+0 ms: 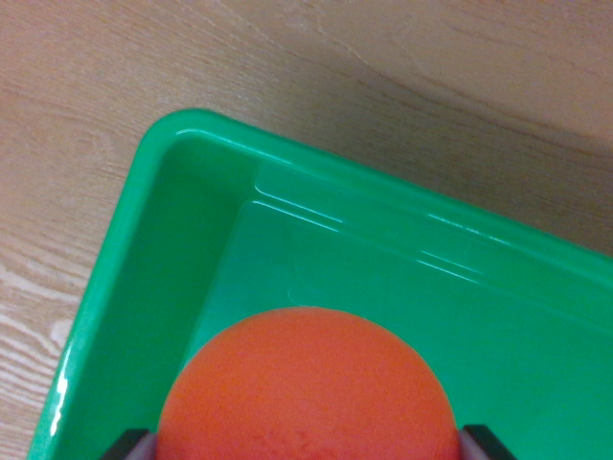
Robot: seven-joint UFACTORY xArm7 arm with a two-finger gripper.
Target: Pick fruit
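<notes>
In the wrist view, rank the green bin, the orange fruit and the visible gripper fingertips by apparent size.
1. Green bin
2. Orange fruit, enlarged by nearness to the camera
3. Gripper fingertips, only slivers at the bottom edge

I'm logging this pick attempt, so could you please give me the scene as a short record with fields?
view: wrist view, looking down
fruit: orange fruit, round, matte, at the bottom edge of the picture
container: green bin, glossy, one corner in view
fruit position: over the bin's interior; cannot tell whether it rests on the floor or is lifted
hand: hand, only the dark fingertips show, one on each side against the fruit
surface: wooden table, light grain
other items: none visible
</notes>
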